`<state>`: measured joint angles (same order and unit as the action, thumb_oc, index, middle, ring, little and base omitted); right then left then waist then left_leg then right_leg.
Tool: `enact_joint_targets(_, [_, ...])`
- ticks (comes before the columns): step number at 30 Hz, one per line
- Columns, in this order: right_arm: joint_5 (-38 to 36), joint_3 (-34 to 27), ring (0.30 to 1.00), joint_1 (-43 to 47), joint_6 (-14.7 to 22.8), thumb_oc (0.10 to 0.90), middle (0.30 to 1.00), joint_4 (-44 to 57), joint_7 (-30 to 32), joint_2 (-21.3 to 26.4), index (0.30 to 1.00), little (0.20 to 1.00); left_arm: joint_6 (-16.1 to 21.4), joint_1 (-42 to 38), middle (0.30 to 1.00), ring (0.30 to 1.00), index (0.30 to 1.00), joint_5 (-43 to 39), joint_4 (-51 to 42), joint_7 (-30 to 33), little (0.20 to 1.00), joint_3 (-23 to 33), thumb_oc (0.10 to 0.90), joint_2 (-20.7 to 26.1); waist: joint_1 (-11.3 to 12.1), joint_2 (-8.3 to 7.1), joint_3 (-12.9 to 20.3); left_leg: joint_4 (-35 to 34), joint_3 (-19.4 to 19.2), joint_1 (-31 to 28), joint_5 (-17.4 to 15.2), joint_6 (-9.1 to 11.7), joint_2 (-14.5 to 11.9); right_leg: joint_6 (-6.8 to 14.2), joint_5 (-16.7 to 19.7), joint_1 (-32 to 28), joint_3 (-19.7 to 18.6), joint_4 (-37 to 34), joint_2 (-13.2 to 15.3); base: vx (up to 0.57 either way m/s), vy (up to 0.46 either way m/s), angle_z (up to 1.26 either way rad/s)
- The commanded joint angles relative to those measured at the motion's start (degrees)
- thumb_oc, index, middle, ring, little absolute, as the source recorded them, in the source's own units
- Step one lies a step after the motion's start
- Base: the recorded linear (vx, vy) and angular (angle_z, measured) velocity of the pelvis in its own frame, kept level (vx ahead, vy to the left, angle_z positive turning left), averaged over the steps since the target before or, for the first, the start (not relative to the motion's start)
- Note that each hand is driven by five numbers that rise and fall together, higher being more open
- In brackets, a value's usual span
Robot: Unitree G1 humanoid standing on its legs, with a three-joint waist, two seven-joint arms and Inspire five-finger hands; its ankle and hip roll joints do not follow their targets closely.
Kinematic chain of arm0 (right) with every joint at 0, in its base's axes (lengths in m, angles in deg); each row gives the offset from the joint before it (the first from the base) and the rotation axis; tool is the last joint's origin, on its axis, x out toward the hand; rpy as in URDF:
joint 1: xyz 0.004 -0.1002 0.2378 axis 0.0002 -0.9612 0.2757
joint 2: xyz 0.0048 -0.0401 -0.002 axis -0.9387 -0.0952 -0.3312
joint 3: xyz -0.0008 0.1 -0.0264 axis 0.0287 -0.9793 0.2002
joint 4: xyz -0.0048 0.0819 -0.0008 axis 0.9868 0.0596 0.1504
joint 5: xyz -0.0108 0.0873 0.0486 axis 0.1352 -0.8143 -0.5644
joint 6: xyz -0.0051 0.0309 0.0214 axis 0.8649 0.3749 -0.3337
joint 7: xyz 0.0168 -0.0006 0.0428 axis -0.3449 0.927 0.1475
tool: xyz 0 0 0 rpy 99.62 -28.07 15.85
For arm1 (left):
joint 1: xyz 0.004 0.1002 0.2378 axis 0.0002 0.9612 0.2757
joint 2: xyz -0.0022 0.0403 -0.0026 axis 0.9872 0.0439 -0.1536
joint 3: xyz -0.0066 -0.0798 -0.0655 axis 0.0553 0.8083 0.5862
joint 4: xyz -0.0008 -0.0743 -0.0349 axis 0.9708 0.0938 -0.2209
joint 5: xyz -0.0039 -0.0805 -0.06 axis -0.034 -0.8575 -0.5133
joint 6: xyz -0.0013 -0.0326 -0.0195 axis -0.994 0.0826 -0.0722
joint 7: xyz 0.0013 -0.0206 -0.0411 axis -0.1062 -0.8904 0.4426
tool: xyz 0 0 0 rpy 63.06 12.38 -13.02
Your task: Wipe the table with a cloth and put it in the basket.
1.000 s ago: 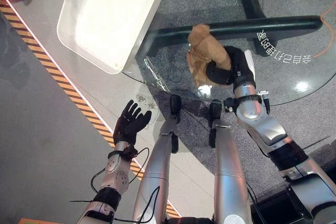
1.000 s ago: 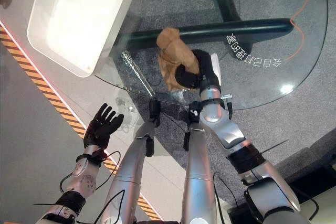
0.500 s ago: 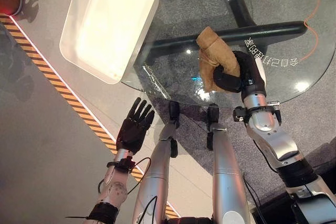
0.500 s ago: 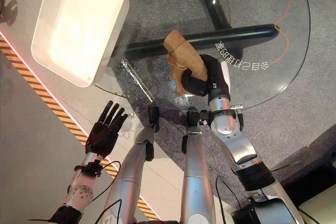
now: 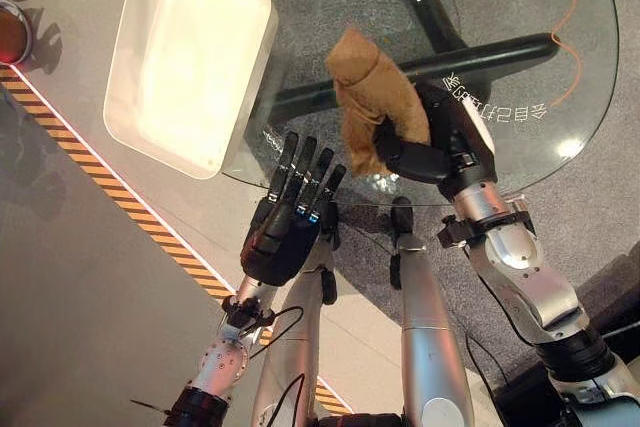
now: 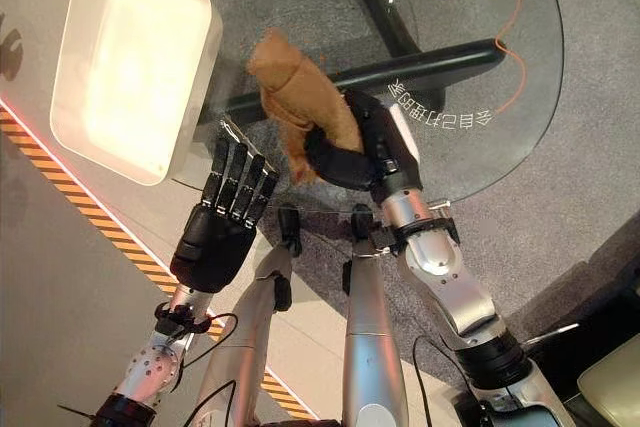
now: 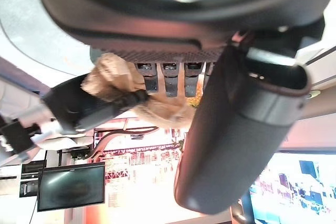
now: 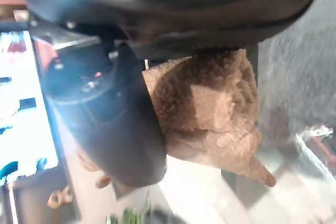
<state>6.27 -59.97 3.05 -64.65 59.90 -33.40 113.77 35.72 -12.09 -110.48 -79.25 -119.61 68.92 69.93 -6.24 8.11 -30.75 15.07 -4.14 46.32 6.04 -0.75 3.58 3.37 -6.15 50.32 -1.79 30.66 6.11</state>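
Right hand [image 5: 425, 152] grips the bunched brown cloth [image 5: 372, 97] over the glass table [image 5: 560, 107]. Left hand [image 5: 285, 227], fingers spread, at eight o'clock; white basket [image 5: 185, 57] at ten o'clock.

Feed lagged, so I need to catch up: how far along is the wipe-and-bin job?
Whether wiping is finished cannot be told. In hand: the right hand grips the brown cloth over the glass table. The left hand is open near the table's edge. Left: dropping the cloth into the white basket.
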Motion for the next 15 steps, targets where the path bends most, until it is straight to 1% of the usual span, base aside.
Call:
enact_joint_targets(1, [-4.5,1.2,0.300,5.6,5.0,0.100,0.300,12.4,-5.5,0.3,0.300,0.200,1.3,-0.5,0.900,0.900,0.900,-1.3,-7.1,-4.3,0.900,0.5,0.800,1.4,-0.7,1.11,1.0,6.6,-0.3,0.8,-5.6,1.6,-2.2,1.7,6.6,-0.3,1.6,-7.3,1.3,0.00,0.000,0.00])
enact_joint_targets(2, [-4.4,2.5,0.300,5.9,4.1,0.100,0.300,12.1,-6.3,0.1,0.300,0.200,1.9,-1.4,0.900,0.900,0.900,-0.9,-7.5,-3.5,0.900,0.3,0.800,1.8,-0.6,0.98,1.0,6.6,-0.1,1.1,-5.4,1.6,-2.3,1.7,6.6,-0.1,1.8,-7.1,1.3,0.00,0.000,0.00])
enact_joint_targets(3, [-4.4,2.6,0.300,5.9,4.1,0.100,0.300,12.0,-6.4,0.1,0.300,0.200,1.9,-1.4,0.900,0.900,0.900,-0.9,-7.6,-3.4,0.900,0.3,0.800,1.8,-0.6,0.97,1.0,6.6,-0.1,1.1,-5.4,1.6,-2.3,1.7,6.6,-0.1,1.8,-7.1,1.4,-0.02,-0.038,0.01])
enact_joint_targets(8, [-3.0,8.6,0.300,8.4,0.3,0.100,0.300,11.1,-7.7,-0.1,0.300,0.200,3.2,-4.6,0.900,0.900,0.900,0.9,-9.4,2.3,0.900,-0.8,0.800,2.7,0.2,0.42,1.0,6.8,0.4,2.0,-4.8,1.5,-2.3,1.6,6.7,0.3,2.4,-6.9,1.7,-0.02,-0.039,0.01])
enact_joint_targets(11, [-2.3,10.0,0.300,9.1,-0.6,0.100,0.300,10.7,-8.0,-0.1,0.300,0.200,3.4,-5.3,0.900,0.900,0.900,1.2,-9.4,3.6,0.900,-1.1,0.800,2.9,0.4,0.35,1.0,6.9,0.7,2.2,-4.7,1.5,-2.3,1.6,6.6,0.5,2.6,-6.6,1.9,-0.02,-0.033,0.02])
enact_joint_targets(12, [1.2,12.8,0.300,10.3,-3.0,0.100,0.300,9.7,-8.3,0.0,0.300,0.200,3.6,-6.1,0.900,0.900,0.900,2.1,-9.1,5.5,0.900,-1.5,0.800,3.1,0.8,0.25,1.0,7.0,1.0,2.5,-4.5,1.5,-2.2,1.4,6.5,0.6,2.9,-6.3,1.9,-0.02,-0.039,0.02])
enact_joint_targets(14, [1.2,12.8,0.300,10.3,-3.0,0.100,0.300,9.7,-8.3,0.0,0.300,0.200,3.6,-6.1,0.900,0.900,0.900,2.1,-9.2,5.5,0.900,-1.5,0.800,3.1,0.8,0.25,1.0,7.0,1.0,2.5,-4.5,1.5,-2.2,1.4,6.5,0.6,2.9,-6.3,1.9,-0.02,-0.030,0.07])
enact_joint_targets(15, [5.1,15.0,0.300,11.3,-3.5,0.100,0.300,8.7,-7.5,0.7,0.300,0.200,4.0,-6.7,0.900,0.900,0.900,2.3,-9.0,7.9,0.900,-1.4,0.800,2.9,1.1,0.14,1.0,7.0,1.1,2.5,-4.4,1.6,-2.2,1.3,6.4,0.4,3.0,-6.4,1.9,-0.02,-0.020,0.10])
